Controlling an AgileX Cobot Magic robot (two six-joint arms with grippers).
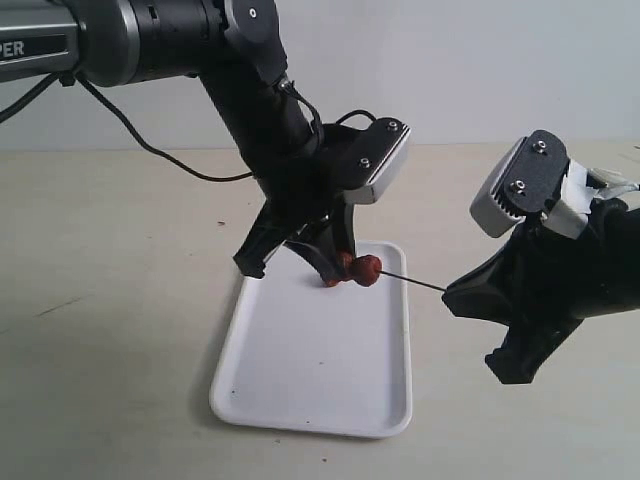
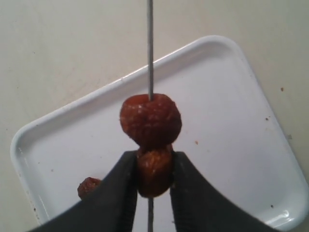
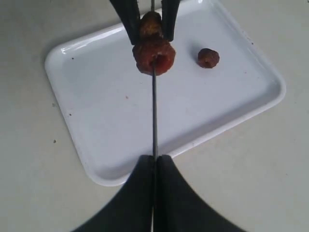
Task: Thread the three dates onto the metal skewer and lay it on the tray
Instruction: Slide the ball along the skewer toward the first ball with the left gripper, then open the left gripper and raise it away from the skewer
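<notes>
The metal skewer [image 3: 154, 111] is held above the tray [image 3: 96, 121]. Its long axis runs from the right fingers [image 3: 148, 166], shut tight on its bare end outside the tray, across the tray's long rim to the left fingers [image 2: 129, 166]. These are pinched narrowly on the rear date [image 2: 154, 171], which touches the threaded front date [image 2: 151, 120]. The third date [image 3: 208, 57] lies loose on the tray, just beside the skewered pair, nearer the left fingers.

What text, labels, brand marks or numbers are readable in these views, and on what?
"PER": white letters on the left arm's label, cut off at the exterior view's edge.
Nothing else is readable; the tray bears only dark specks, no text.
</notes>
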